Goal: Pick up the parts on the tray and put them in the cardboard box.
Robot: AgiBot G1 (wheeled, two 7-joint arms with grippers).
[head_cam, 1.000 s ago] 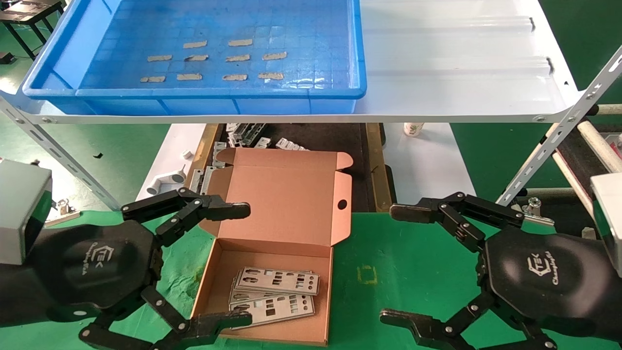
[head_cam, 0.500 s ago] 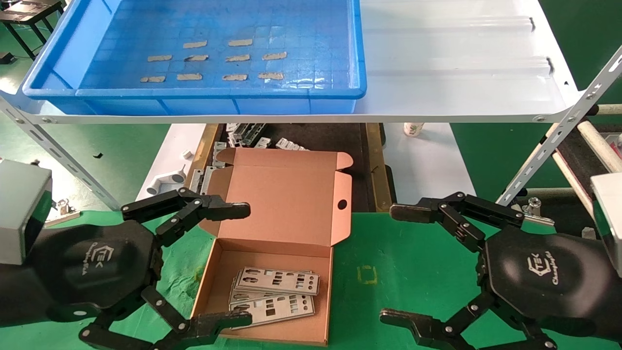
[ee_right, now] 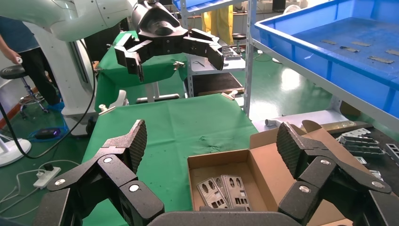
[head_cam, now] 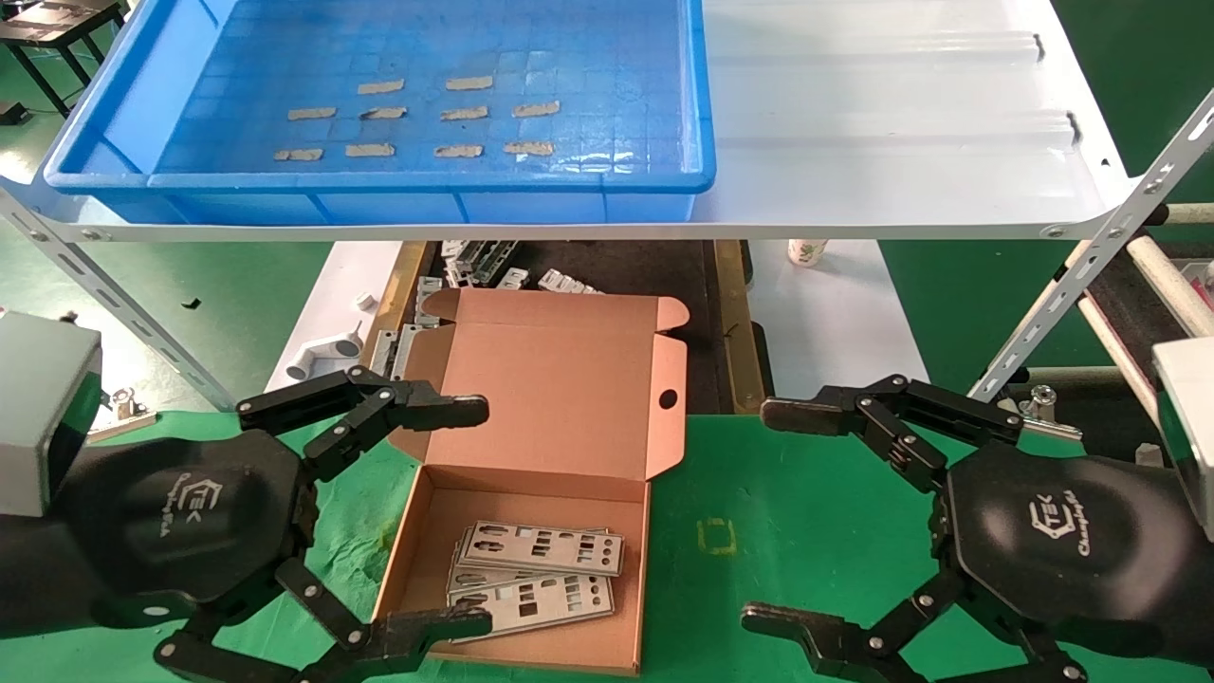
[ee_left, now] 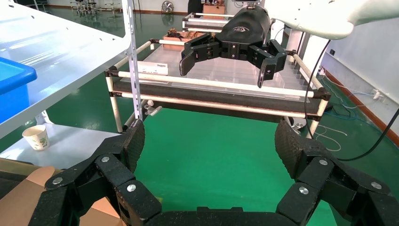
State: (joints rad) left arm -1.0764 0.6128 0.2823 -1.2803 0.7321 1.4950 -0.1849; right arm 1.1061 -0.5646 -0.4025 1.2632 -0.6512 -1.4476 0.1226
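Observation:
The blue tray [head_cam: 588, 180] sits on the white shelf and holds only tan tape strips [head_cam: 463, 113]; no plates show in it. The open cardboard box [head_cam: 560, 398] lies on the green cloth with a few silver plates [head_cam: 536, 569] stacked in its bottom, also seen in the right wrist view [ee_right: 221, 190]. My left gripper [head_cam: 460, 517] is open and empty at the box's left side. My right gripper [head_cam: 787, 517] is open and empty, to the right of the box above the cloth.
The white metal shelf [head_cam: 901, 142] spans above the table. Grey metal brackets [head_cam: 484, 261] lie in a dark bin behind the box. A paper cup [head_cam: 806, 251] and a white pipe fitting [head_cam: 322, 356] sit on the white surface. A tube rack [head_cam: 1157, 275] stands at the right.

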